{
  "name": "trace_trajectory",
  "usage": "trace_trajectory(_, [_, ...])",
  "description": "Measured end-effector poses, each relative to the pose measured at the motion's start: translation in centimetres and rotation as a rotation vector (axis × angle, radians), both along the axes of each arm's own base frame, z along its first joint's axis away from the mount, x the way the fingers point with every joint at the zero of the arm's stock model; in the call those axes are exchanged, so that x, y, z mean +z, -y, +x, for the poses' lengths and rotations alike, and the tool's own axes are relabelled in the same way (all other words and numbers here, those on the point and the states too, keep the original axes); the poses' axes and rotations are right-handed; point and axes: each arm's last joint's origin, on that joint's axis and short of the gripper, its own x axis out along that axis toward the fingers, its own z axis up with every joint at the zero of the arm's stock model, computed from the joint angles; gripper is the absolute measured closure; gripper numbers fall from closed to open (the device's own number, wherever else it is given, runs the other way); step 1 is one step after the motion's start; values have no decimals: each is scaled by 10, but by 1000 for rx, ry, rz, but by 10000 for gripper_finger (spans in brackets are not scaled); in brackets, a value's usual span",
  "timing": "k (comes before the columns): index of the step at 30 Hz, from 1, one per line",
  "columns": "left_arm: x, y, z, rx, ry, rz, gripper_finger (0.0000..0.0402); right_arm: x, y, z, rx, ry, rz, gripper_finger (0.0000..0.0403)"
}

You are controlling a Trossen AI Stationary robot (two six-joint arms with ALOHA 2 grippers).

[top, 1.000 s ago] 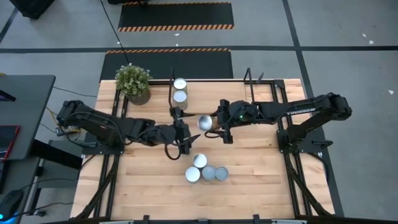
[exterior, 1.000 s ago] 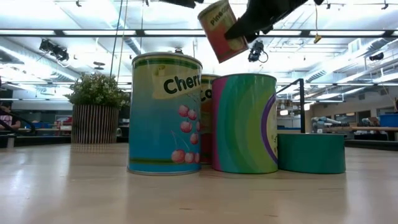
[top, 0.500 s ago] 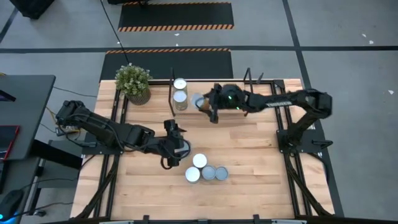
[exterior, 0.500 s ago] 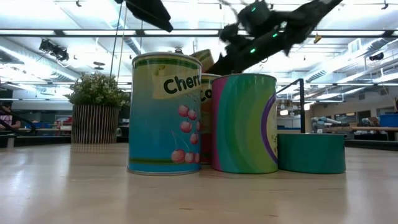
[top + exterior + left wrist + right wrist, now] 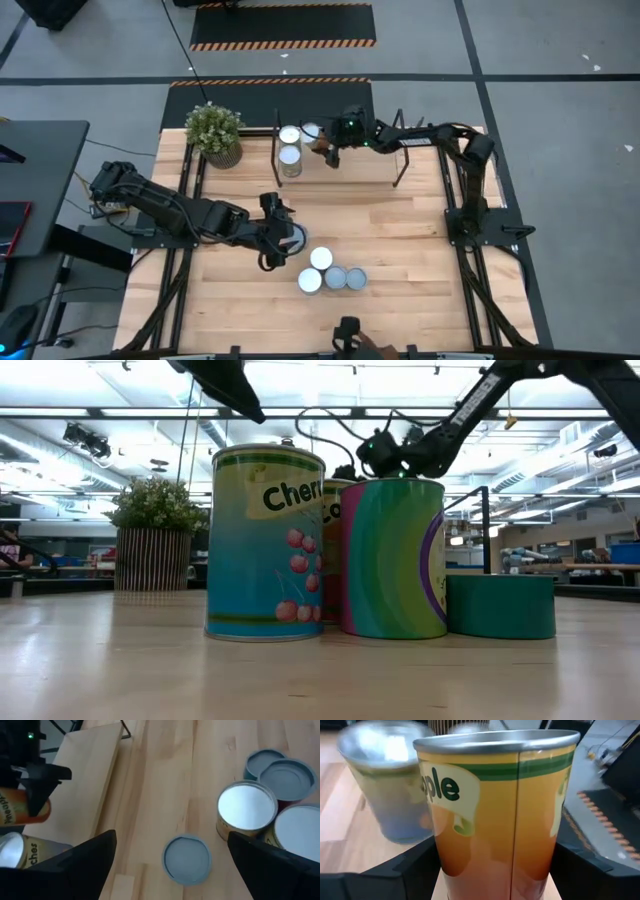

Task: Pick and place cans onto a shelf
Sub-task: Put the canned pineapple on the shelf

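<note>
My right gripper (image 5: 327,147) is shut on an orange can (image 5: 312,132) at the left part of the shelf (image 5: 365,168), next to two cans (image 5: 290,146) that stand on it. The orange can fills the right wrist view (image 5: 495,810). My left gripper (image 5: 287,240) is open above a flat pale blue can (image 5: 187,860) on the tabletop, its fingers wide on either side and touching nothing. Several more cans (image 5: 333,272) stand in a cluster just beyond it toward the table's near edge. My right gripper pinches the orange can's side wall (image 5: 540,845) between its two fingers, low on the can. The fingers come slanting down from the table's right side. The can is tilted over the shelf. Its bottom is hidden, so I cannot tell whether it rests there.
A potted plant (image 5: 215,133) stands at the table's far left, beside the shelf's black end frame (image 5: 276,150). The shelf's right part is bare wood. In the low view the clustered cans (image 5: 265,540) fill the foreground. Something dark (image 5: 346,333) shows at the near edge.
My right gripper has carried the orange can from over the table's middle toward the far edge and left, onto the shelf's left part; the can is still tilted. My left gripper has moved toward the near edge, over the flat can, staying open.
</note>
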Motion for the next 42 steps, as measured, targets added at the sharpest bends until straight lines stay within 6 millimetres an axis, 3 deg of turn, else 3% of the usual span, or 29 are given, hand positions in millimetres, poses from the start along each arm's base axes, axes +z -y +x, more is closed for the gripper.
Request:
trace_trajectory(20, [-1,-2,0,30,1,-28,14,-8,5,-10,11,-82,108,74])
trace_trajectory(32, [-1,-1,0,28,4,-43,14,-15,4,-16,-33,-179,125,6])
trace_trajectory(42, [-1,-1,0,21,-1,-41,14,9,-12,-30,-96,-348,19,9])
